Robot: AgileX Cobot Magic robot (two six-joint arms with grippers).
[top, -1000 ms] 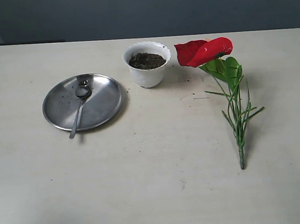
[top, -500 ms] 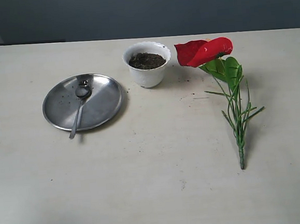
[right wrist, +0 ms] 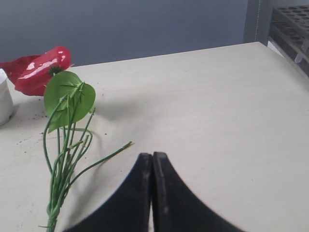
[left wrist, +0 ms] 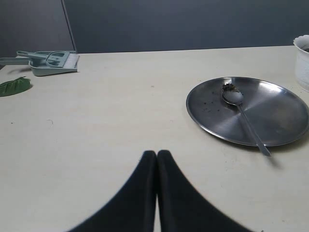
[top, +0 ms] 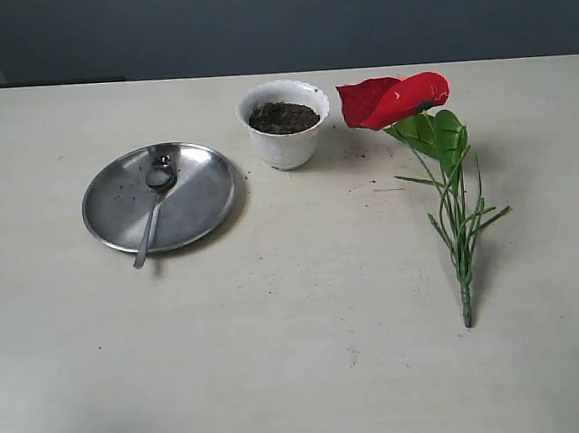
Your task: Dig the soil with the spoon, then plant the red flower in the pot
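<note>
The white scalloped pot (top: 284,137) stands at the back middle of the table, filled with dark soil (top: 283,117). Left of it the silver spoon (top: 152,205) lies on a round steel plate (top: 203,198), its bowl holding a few crumbs. The red flower (top: 395,98) lies flat on the right, stem (top: 461,253) pointing to the front. Neither gripper shows in the exterior view. In its wrist view my left gripper (left wrist: 157,153) is shut and empty, short of the plate (left wrist: 280,113) and spoon (left wrist: 241,113). My right gripper (right wrist: 152,155) is shut and empty, beside the flower (right wrist: 41,72).
A pale green dustpan and brush (left wrist: 48,61) and a loose green leaf (left wrist: 13,86) lie far off on the left arm's side. A dark rack (right wrist: 292,26) stands past the table's edge on the right arm's side. Soil crumbs dot the table near the pot.
</note>
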